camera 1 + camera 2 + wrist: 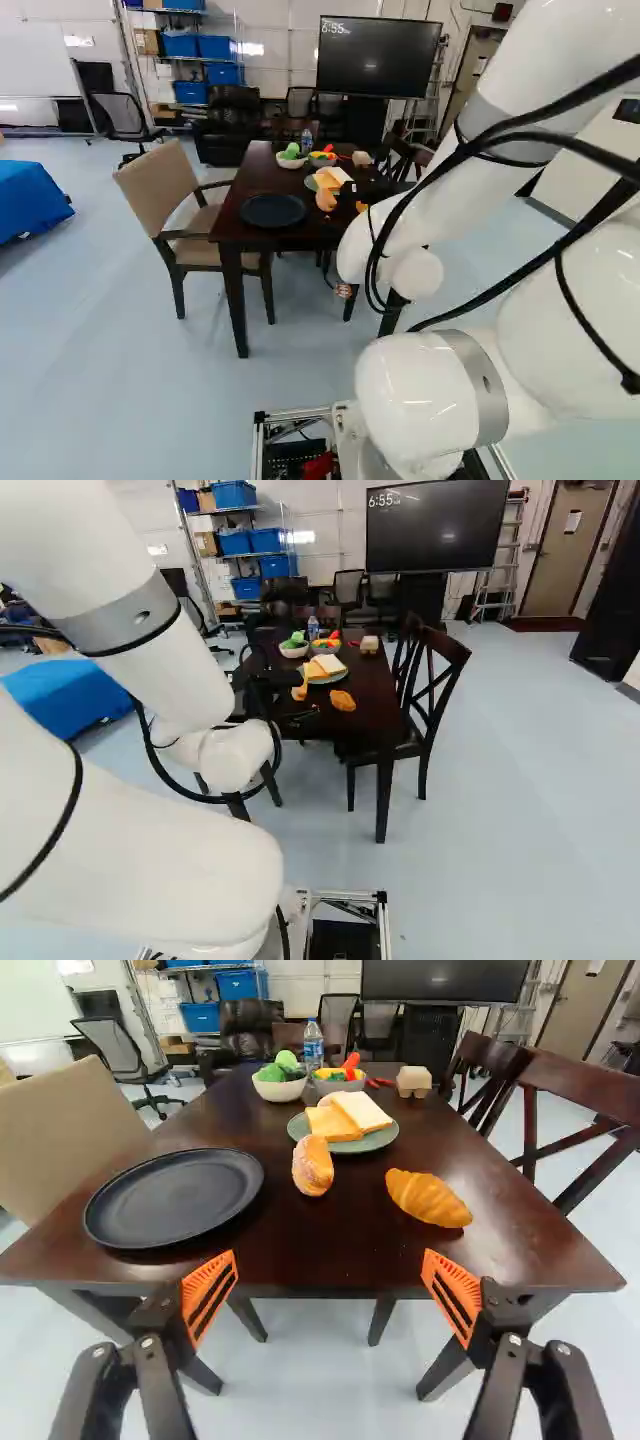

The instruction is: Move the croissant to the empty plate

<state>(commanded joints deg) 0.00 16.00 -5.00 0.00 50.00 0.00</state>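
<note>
Croissant (430, 1198) lies on the dark wood table (330, 1260), near the edge facing the gripper (278, 683), toward the cross-backed wooden chair (572, 1072). Fingers spread wide, orange pads (208, 1295) well apart, nothing pinched between them; in the wrist view they stand short of the croissant. Gripper height over the table edge is hard to judge, as the right base view shows it small and dark against the tabletop.

Empty black plate (175, 1198) sits flat on the same table, at the side by the beige armchair (70, 1130), well apart from the croissant. An orange-brown bread roll (313, 1165) is on the tabletop between the two, just beside the green plate (350, 1147), which holds bread slices (360, 1110) and an orange-yellow slice (333, 1125).

Farther back: white bowl (280, 1091) with green vegetables (287, 1060), gray bowl (338, 1087) with yellow and red food pieces, clear water bottle (313, 1048) behind and between the bowls. Pale egg carton (413, 1082), probably, near the gray bowl.
</note>
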